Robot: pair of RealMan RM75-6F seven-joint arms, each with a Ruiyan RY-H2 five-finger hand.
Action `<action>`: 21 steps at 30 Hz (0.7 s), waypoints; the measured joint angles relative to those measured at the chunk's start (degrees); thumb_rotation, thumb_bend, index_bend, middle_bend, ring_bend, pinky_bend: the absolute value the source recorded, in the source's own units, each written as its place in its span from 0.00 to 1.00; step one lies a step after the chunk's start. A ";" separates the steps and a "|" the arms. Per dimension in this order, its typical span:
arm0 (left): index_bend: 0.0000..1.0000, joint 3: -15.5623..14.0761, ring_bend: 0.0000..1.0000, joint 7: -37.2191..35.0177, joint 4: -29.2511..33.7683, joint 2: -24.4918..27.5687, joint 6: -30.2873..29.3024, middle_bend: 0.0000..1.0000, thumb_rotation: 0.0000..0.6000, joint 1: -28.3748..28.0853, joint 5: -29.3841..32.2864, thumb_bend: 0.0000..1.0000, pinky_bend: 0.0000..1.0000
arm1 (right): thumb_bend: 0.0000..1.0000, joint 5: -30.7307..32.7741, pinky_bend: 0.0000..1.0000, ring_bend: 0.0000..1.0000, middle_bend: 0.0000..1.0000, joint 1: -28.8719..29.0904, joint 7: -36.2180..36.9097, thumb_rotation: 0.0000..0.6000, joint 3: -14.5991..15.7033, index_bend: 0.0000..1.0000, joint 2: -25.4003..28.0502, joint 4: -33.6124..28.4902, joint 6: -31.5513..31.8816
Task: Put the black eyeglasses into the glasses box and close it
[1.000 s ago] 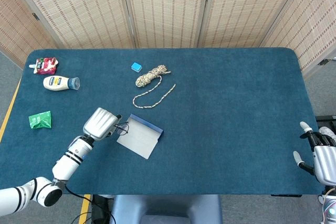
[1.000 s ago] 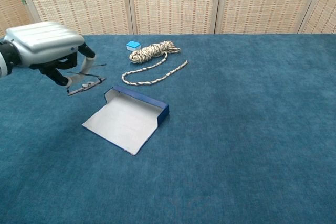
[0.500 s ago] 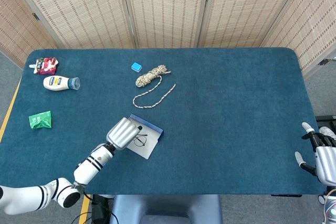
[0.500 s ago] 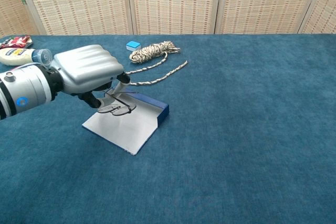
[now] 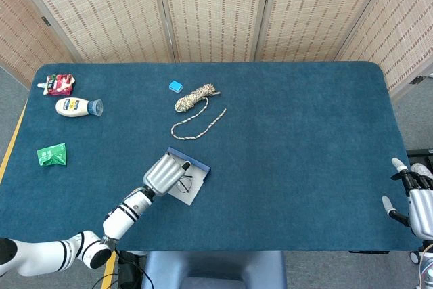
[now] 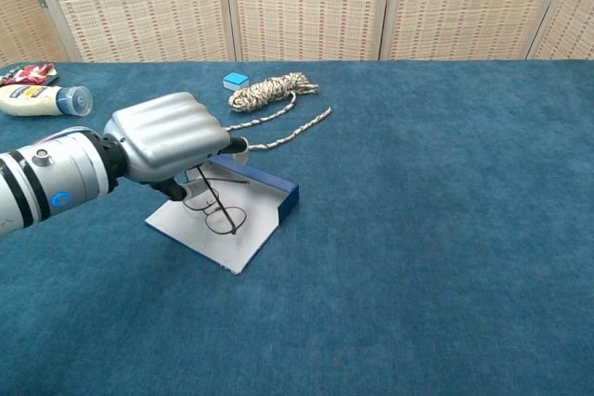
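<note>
Black eyeglasses [image 6: 221, 213] lie released beneath our left hand [image 6: 167, 146], in the open glasses box [image 6: 243, 216] on the surface, so we judge the placing step underway: next we draw the left hand away, then fold the lid shut.

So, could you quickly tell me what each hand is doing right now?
Left hand: fingers open, having just released the black eyeglasses in the open glasses box.
Right hand: holding nothing, fingers apart, at the table's edge.
</note>
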State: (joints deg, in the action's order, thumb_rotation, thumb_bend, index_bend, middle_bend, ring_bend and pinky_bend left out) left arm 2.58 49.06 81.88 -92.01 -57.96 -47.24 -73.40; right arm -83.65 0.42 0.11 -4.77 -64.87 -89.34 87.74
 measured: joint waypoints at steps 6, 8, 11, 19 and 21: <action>0.13 0.52 0.96 0.65 3.32 1.82 0.18 1.00 1.00 0.85 2.77 0.49 0.84 | 0.33 -0.01 0.24 0.29 0.37 0.09 0.27 1.00 -0.09 0.10 -0.12 0.31 -0.03; 0.12 0.64 0.96 -0.55 4.47 2.66 0.16 1.00 1.00 1.20 3.10 0.49 0.84 | 0.33 0.06 0.24 0.29 0.37 0.09 0.34 1.00 -0.12 0.10 -0.15 0.41 -0.07; 0.11 0.76 0.95 -3.94 6.21 4.00 0.35 1.00 1.00 1.75 3.23 0.49 0.84 | 0.33 0.10 0.24 0.29 0.37 0.11 0.43 1.00 -0.09 0.10 -0.28 0.55 -0.20; 0.11 0.79 0.95 -18.37 11.66 8.51 1.37 1.00 1.00 3.40 1.13 0.49 0.84 | 0.33 0.04 0.24 0.29 0.37 0.25 0.56 1.00 -0.11 0.10 -0.47 0.70 -0.35; 0.11 0.81 0.95 -22.31 12.67 9.56 1.82 1.00 1.00 3.74 0.62 0.49 0.84 | 0.33 0.04 0.24 0.29 0.37 0.26 0.52 1.00 -0.10 0.10 -0.45 0.66 -0.35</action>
State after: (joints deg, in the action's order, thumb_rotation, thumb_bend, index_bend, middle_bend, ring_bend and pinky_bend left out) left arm 3.39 26.75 94.55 -82.45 -56.14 -43.51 -72.78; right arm -83.61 0.68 0.64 -4.88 -65.31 -88.67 87.39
